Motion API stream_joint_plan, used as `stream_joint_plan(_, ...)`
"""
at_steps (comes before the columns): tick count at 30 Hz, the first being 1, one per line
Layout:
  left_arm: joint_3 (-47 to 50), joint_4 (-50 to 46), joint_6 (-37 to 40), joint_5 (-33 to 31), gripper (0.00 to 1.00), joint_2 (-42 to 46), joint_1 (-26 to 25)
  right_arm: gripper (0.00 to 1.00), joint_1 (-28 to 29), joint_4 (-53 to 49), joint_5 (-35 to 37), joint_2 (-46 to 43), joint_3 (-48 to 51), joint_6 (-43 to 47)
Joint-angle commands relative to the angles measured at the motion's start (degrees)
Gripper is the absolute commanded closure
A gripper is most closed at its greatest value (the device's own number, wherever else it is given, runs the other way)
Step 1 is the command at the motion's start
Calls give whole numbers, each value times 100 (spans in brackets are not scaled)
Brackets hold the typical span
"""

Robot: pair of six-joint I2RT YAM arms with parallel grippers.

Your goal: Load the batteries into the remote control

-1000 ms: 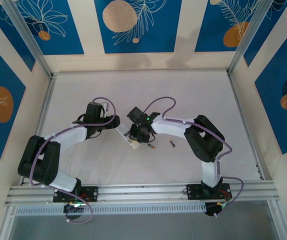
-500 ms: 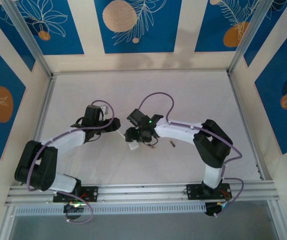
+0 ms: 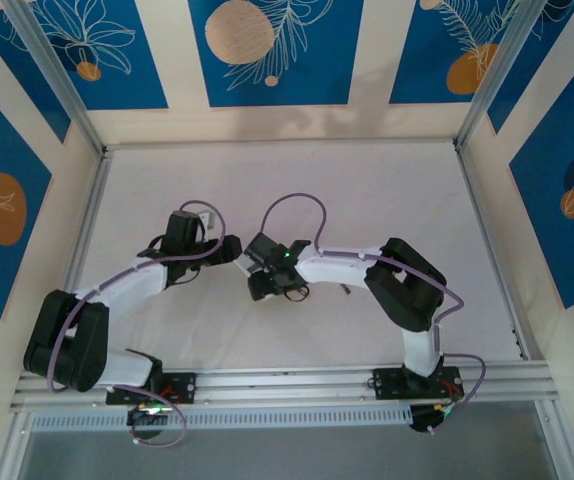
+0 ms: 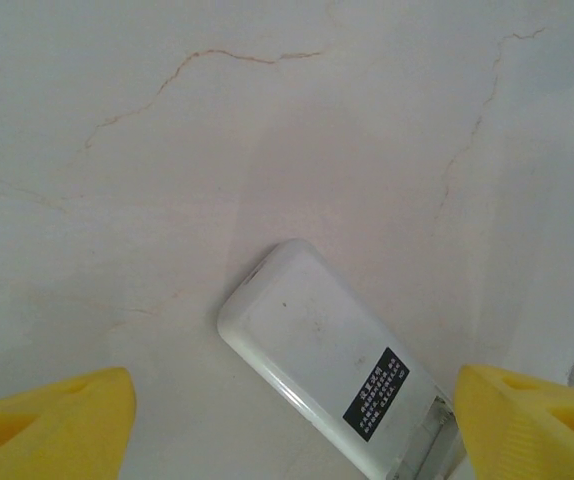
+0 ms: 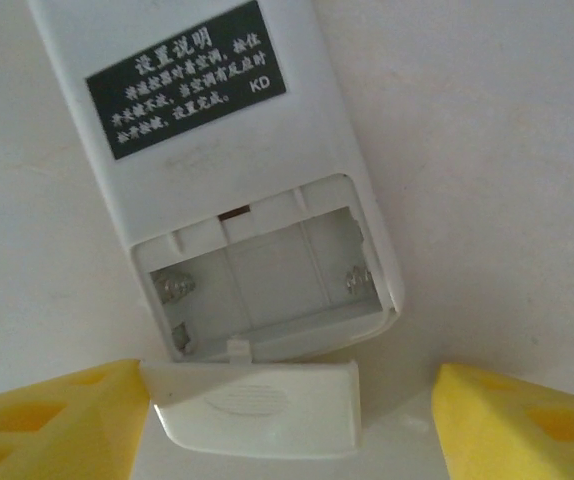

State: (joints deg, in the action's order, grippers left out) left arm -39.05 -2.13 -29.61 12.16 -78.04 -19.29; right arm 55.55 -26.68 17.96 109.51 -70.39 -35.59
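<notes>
While both end effectors stand open, the remote control [image 4: 312, 335] lies back-up on the tabletop [image 4: 167, 150]

Where the two arms meet, a little left of the tabletop's middle in the overhead view, the left end effector [image 3: 233, 251] reaches rightward. The right end effector [image 3: 260, 284] reaches leftward, and their tips are close together.

Seen from the left wrist, the remote control lies flat and diagonal on the white, faintly veined surface. Its rounded end points far and left, and its black label [image 4: 376, 393] sits toward the near right. The left end effector [image 4: 292, 425] has its jaws spread wide. Its yellow fingers [image 4: 47, 425] sit in the two lower corners of that view, and neither touches the remote control.

Seen from the right wrist, the back of the remote control [image 5: 217, 150] faces up, and the label's white Chinese characters are legible. Below the label the battery compartment [image 5: 262, 275] stands uncovered, with bare spring contacts [image 5: 175, 290] at its left and right ends. The loose battery cover [image 5: 257, 405] lies flat on the tabletop right at the compartment's end, against or just beside the remote control's edge.

The right end effector [image 5: 287, 420] is likewise spread wide and grips nothing, with one of its yellow fingers [image 5: 527, 425] on each side of the battery cover. The finger on the right of that view is clear of the cover. The edge of the one on the left meets the cover's corner in view, and whether they touch cannot be told.
</notes>
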Motion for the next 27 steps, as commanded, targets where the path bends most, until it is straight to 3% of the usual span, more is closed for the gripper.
stream_joint_plan(1,-2,-156,43,-39,16,120,-33,25,111,-86,216,116,-190,193)
stream_joint_plan(14,-15,-191,62,-64,15,174,-31,44,395,-377,594,59,-243,120)
stream_joint_plan(27,42,-165,51,-47,15,272,-38,45,836,-734,565,-317,203,-377)
